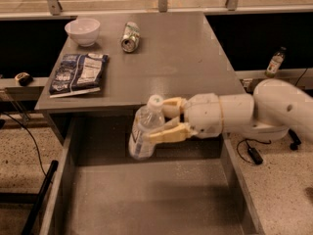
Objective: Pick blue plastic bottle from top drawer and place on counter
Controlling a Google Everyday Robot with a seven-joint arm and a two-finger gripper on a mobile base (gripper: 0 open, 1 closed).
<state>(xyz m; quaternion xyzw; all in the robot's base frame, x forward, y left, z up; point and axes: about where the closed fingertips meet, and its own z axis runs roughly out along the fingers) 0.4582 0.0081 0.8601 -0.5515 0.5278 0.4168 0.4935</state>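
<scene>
My gripper [156, 119] is clamped around the blue plastic bottle [143, 133], held over the top drawer [146, 199], cap level with the counter [181, 62] front edge. A bowl [82, 31], can [130, 36] and packet [78, 72] crowd the back-left; the right side lies open.

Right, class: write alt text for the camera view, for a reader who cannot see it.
The gripper grips a water bottle over the open drawer, by the front edge of the counter. A bowl, can and packet lie on it.
</scene>
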